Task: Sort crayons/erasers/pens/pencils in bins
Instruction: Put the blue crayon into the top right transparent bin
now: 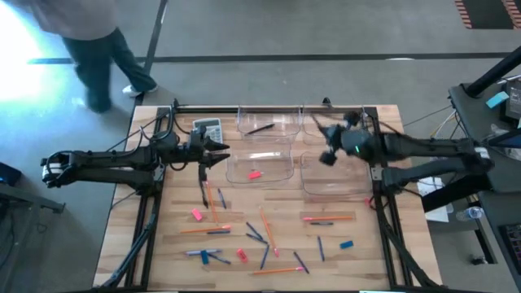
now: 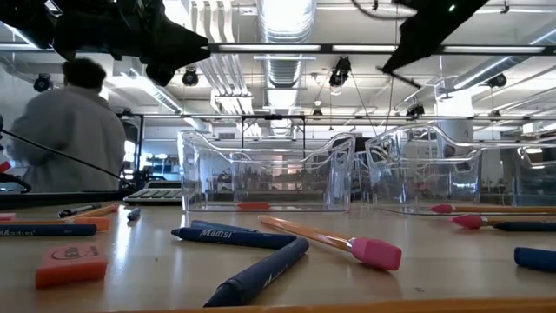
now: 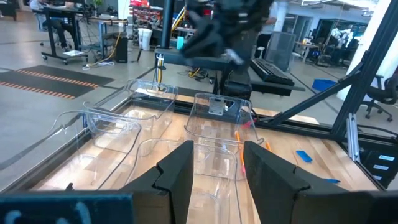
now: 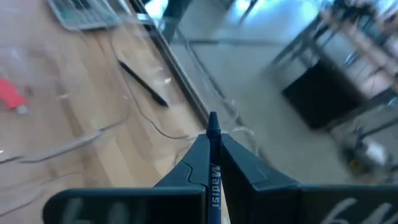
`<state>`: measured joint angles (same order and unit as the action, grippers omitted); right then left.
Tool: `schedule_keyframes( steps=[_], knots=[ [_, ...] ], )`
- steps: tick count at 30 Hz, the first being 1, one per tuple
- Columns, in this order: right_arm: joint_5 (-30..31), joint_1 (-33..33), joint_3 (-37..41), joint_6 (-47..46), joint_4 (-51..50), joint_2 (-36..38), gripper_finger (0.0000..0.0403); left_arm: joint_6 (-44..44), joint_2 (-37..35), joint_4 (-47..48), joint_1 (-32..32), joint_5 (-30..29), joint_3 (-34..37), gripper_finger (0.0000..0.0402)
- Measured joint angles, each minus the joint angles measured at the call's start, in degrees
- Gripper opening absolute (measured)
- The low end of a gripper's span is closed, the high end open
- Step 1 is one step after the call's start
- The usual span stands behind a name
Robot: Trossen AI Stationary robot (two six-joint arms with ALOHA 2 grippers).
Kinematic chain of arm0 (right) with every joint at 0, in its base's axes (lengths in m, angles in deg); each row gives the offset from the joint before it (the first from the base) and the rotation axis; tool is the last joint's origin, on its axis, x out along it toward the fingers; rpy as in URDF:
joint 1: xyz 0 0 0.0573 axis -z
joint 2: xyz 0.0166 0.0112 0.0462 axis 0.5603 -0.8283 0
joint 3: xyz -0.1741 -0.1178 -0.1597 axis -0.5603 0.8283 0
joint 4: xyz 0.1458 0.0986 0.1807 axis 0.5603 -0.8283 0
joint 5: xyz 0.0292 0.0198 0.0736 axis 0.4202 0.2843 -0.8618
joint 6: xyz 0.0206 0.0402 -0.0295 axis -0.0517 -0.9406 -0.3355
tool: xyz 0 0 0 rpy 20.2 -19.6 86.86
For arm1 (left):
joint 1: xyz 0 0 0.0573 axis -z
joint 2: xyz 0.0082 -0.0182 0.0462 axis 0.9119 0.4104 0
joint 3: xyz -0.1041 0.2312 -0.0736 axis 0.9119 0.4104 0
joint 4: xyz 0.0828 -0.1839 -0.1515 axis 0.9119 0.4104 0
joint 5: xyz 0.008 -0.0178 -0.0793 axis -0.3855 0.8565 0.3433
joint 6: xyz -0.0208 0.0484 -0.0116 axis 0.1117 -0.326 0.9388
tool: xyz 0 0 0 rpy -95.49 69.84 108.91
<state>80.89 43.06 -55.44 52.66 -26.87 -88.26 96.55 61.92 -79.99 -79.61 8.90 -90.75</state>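
The right gripper (image 4: 212,140) is pressed together on a dark blue crayon printed with white letters (image 4: 213,186), raised above the four clear shallow plastic bins (image 1: 264,167); just beyond its tip one bin holds a thin black pen (image 4: 143,84), another a pink eraser (image 4: 11,93). The left gripper (image 1: 218,152) hovers with fingers spread and nothing between them, the bins just ahead of it. Long orange pencils with pink ends (image 1: 267,228) lie loose on the wooden table (image 1: 374,252), nearer than both grippers.
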Motion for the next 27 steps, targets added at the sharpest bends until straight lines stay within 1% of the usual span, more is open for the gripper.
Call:
schedule_keyframes(
  steps=[2, 4, 9, 13, 17, 21, 24, 27],
  knots=[
    [-7.58, 6.95, 0.01, 0.44, 0.59, -2.09, 0.0013, -0.01, 0.0, 0.0, 0.02, 0.02, 0.0, 0.0128],
    [-13.33, 13.11, 0.08, 1.61, 0.38, -4.78, 0.0013, 0.0, 0.0, 0.0, 0.0, 0.02, 0.0, 0.0128],
    [-20.39, 25.25, 0.04, 4.87, 1.12, -11.94, 0.0013, 0.0, 0.0, 0.0, 0.0, 0.04, 0.0, 0.0128],
    [-26.43, 32.01, 0.03, 6.35, 3.34, -16.83, 0.0013, -0.28, 0.0, 0.02, 0.0, 0.07, 0.0, 0.0128],
    [-29.13, 35.91, -0.02, 7.07, 3.56, -20.63, 0.0013, -0.37, 0.0, 0.03, 0.0, 0.11, 0.0, 0.0128],
    [-29.86, 36.89, -0.02, 5.78, 2.76, -23.83, 0.0015, -0.39, 0.0, 0.04, 0.0, 0.17, 0.0, 0.0128],
    [-29.82, 36.87, -0.02, 5.26, 2.49, -25.72, 0.0035, -0.37, 0.0, 0.04, 0.0, 0.33, 0.0, 0.0128],
    [-29.61, 36.82, -0.02, 4.62, 2.22, -27.01, 0.0073, -0.33, 0.0, 0.04, 0.02, 0.37, 0.0, 0.0128]
  ],
)
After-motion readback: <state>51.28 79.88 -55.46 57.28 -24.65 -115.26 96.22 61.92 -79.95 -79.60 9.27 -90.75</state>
